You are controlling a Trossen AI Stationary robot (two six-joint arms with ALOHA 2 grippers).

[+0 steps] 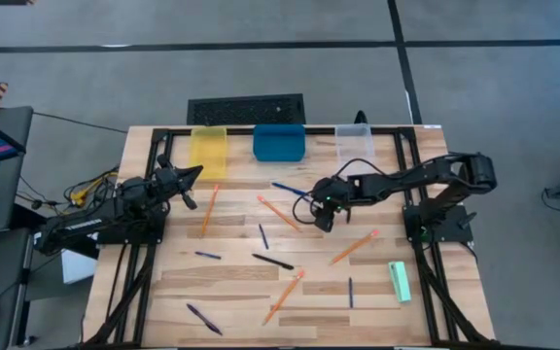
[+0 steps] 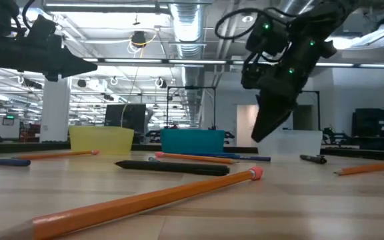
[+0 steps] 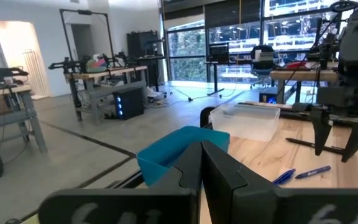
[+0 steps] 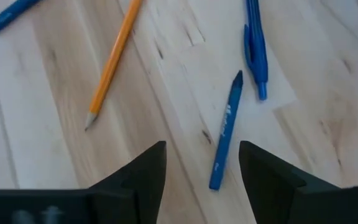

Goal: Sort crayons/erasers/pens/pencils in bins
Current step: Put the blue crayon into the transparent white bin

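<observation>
Pens (image 4: pixel 227 134) lie loose on the table (image 1: pixel 231 282), well short of the bins (image 1: pixel 279 142); right gripper (image 1: pixel 324 219) hangs above a blue crayon, jaws spread, apparently to straddle it. Left gripper (image 1: pixel 194 175) waits by the yellow bin, jaws pressed together.

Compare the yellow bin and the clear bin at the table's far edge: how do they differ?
The yellow bin is tinted translucent yellow; the clear bin has no colour. The yellow bin stands on the left arm's side, the clear bin on the right arm's side, with the blue bin between them. Both are small rectangular tubs of like size.
</observation>
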